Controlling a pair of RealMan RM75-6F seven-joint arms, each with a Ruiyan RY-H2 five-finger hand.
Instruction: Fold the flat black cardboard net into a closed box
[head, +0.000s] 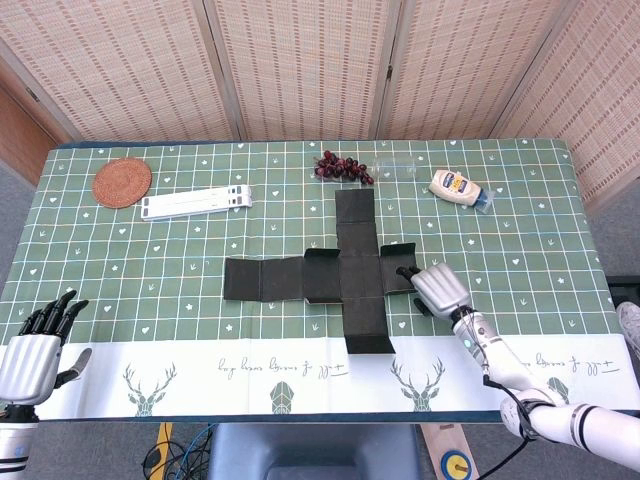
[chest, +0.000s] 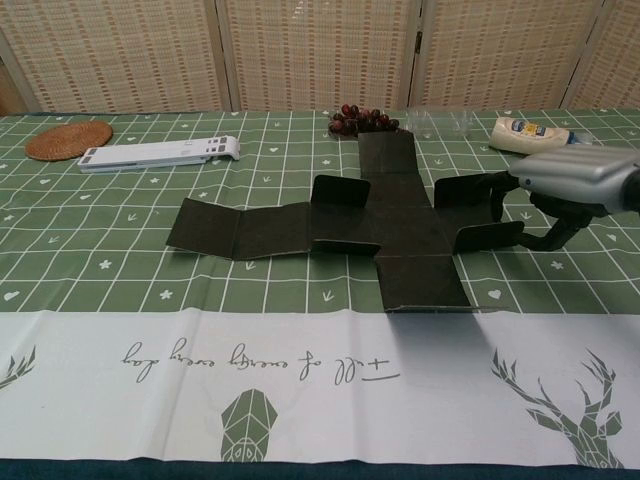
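Item: black cardboard net (head: 340, 275), flat on the table (head: 180, 320); right hand (head: 438, 288) at its right flap, left hand (head: 30, 350) idle.

Nearest: left hand at the table's front-left corner, holding nothing, fingers apart and extended, well apart from the net. Next: right hand, low over the cloth, just beside the net's right flap (chest: 478, 215), fingers pointing leftward at it; whether they touch the card cannot be told, and it holds nothing, fingers loosely spread. The net lies mid-table, to the left of the right hand; its long arm runs left-right, its shorter arm near-far. The right hand is much the nearer, so the flap fold probably falls to it. Far: grapes (head: 340, 166), bottle (head: 458, 187), white stand (head: 195, 202), round coaster (head: 122, 182).
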